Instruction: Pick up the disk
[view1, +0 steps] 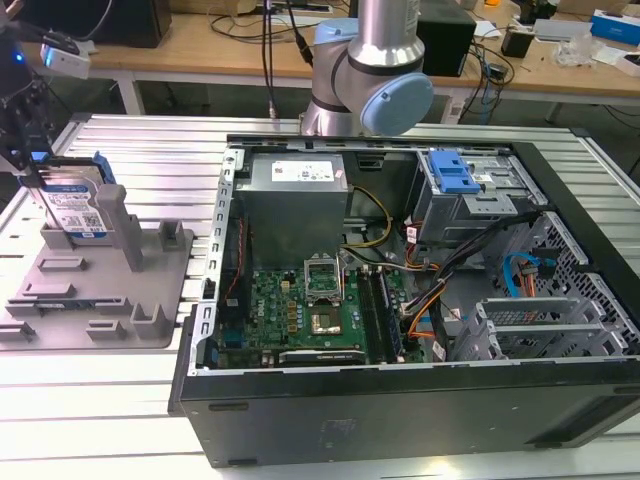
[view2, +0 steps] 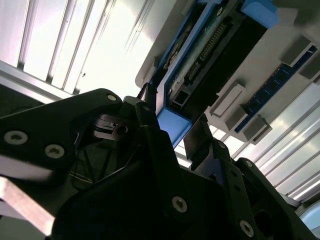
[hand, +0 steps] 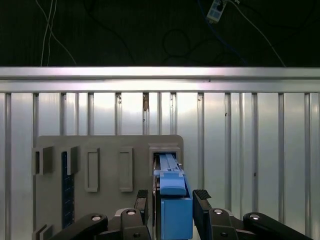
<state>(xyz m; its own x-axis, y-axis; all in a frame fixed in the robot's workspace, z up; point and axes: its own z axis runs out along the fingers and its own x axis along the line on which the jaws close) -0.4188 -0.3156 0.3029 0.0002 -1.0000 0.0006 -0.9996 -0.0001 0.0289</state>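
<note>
The disk stands on edge in a slot of the grey holder tray at the exterior view's left; its white-and-blue label faces the camera and blue rails run along its edges. My gripper hangs over the disk's top edge. In the first wrist view the two black fingers straddle the disk's blue rail. A thin dark gap shows on one side, so my gripper is open. The second wrist view shows the same straddle of the disk by my gripper.
An open computer case lies to the exterior view's right of the tray, with a blue-latched drive cage inside. The arm's base column rises behind it. Everything rests on a ribbed metal table, and cluttered workbenches stand behind.
</note>
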